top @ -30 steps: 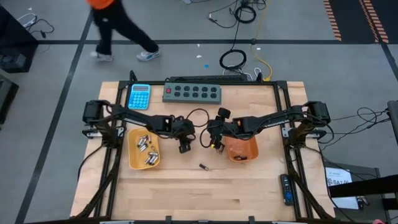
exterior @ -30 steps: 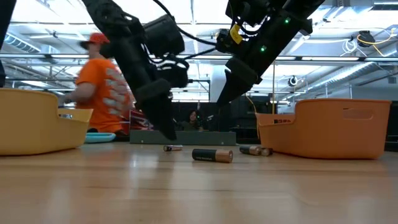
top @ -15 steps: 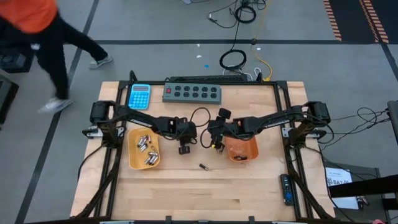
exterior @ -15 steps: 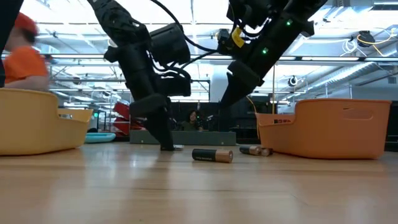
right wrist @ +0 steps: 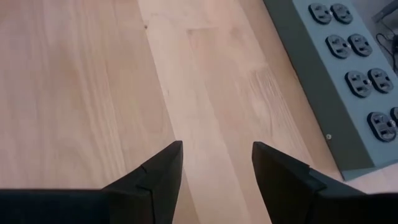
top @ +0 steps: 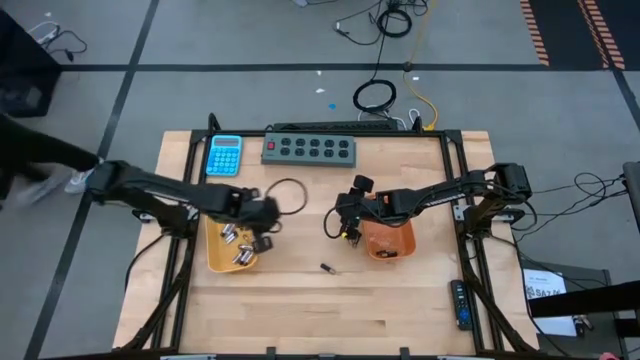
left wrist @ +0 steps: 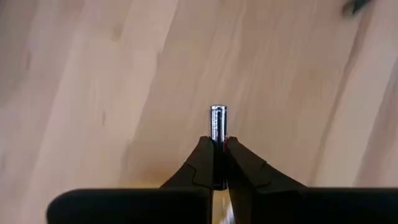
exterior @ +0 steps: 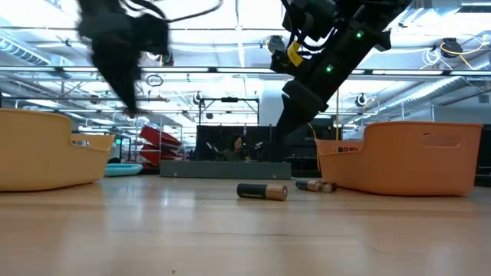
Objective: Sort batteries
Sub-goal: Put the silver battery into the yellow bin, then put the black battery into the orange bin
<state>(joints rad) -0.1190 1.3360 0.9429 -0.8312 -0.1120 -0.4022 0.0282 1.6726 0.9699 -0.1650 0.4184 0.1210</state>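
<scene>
The left gripper [left wrist: 217, 163] pinches a small silver battery [left wrist: 217, 124] by one end, over the yellow tray [top: 214, 255]. It looks light, hard and slippery. The right gripper [right wrist: 214, 165] waits, fingers apart.

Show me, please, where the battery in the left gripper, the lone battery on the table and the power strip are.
battery in the left gripper [left wrist: 218, 118]: left wrist view, its silvery tip.
lone battery [exterior: 262, 191]: low view, its middle.
power strip [top: 310, 150]: high view, its grey top.
</scene>
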